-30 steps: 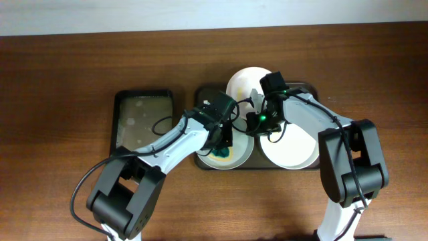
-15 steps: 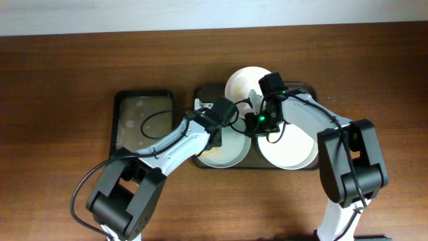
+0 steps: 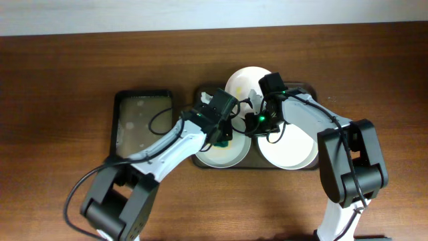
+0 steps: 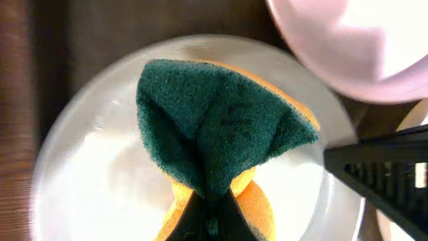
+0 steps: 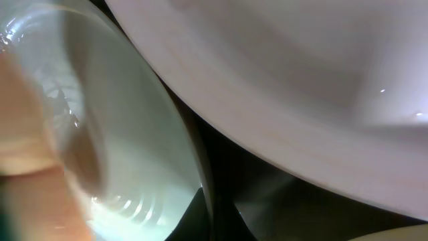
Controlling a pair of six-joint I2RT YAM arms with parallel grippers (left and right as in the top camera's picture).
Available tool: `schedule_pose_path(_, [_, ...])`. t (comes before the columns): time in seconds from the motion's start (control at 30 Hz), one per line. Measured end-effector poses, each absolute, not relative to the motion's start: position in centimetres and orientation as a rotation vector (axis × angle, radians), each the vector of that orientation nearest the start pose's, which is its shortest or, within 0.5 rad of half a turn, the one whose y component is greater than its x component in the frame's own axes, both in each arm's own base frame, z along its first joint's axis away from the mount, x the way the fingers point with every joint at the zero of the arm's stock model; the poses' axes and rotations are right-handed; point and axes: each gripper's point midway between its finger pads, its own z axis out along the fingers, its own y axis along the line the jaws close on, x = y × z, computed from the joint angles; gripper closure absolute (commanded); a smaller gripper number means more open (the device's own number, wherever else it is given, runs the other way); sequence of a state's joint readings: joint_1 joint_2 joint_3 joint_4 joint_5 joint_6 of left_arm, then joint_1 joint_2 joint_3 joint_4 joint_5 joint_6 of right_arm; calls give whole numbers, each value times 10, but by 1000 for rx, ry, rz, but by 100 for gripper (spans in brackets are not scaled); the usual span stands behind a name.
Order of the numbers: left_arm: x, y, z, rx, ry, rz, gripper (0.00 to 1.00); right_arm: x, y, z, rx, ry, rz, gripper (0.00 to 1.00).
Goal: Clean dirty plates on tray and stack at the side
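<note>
The dark brown tray holds three white plates. My left gripper is shut on a green and yellow sponge, held just above the front-left plate, which fills the left wrist view. My right gripper is shut on that plate's right rim, with its jaws pinching the edge. A second plate lies at the tray's back, seen also in the left wrist view and the right wrist view. The third plate sits at the front right, partly under my right arm.
A smaller black tray with a wet-looking bottom stands left of the brown tray. My right gripper's black body is close beside the sponge. Brown wooden tabletop lies all around.
My left gripper has carried the sponge from the front of the front-left plate toward its back edge. The right gripper has stayed on the plate's rim.
</note>
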State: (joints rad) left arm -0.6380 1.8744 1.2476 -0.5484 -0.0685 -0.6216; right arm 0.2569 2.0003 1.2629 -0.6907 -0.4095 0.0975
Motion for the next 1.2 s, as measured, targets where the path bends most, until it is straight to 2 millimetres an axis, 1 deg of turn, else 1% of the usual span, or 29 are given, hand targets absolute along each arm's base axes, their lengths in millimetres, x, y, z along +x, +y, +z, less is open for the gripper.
schedule_pose_path(0.1, [346,-246,20,13,2826,-231,100,354,164,4,-283,2995,652,96])
schedule_pose_path(0.2, [347,-248,17,14,2837,-224,100,354,164,3,-282,2995,652,96])
schedule_pose_path(0.37, [347,-241,15,18,2838,-124,100,354,164,3,-283,2995,652,96])
schedule_pose_path(0.47, [346,-230,15,21,2829,-19,100,354,164,3,-283,2995,652,96])
schedule_pose_path(0.63, [346,-194,19,11,2784,250,100,353,164,3,-284,2995,654,96])
schedule_pose_path(0.7, [346,-186,21,9,2765,308,100,354,164,3,-283,2995,654,96])
schedule_pose_path(0.8, [347,-179,27,5,2742,340,100,353,164,3,-284,2995,658,96])
schedule_pose_path(0.9, [348,-174,41,-13,2710,338,100,352,164,3,-284,2998,659,96])
schedule_pose_path(0.97, [355,-162,64,-63,2655,335,100,349,163,4,-279,3017,655,96])
schedule_pose_path(1.03, [363,-150,93,-129,2591,302,100,343,160,5,-274,3052,641,96])
schedule_pose_path(1.07, [367,-139,117,-183,2540,269,100,341,159,6,-274,3065,633,96])
schedule_pose_path(1.1, [369,-131,134,-221,2505,244,100,340,158,8,-278,3073,624,96])
schedule_pose_path(1.13, [370,-121,151,-262,2472,215,100,341,157,12,-284,3073,617,96])
schedule_pose_path(1.2, [370,-102,176,-339,2427,161,100,343,156,26,-301,3056,605,96])
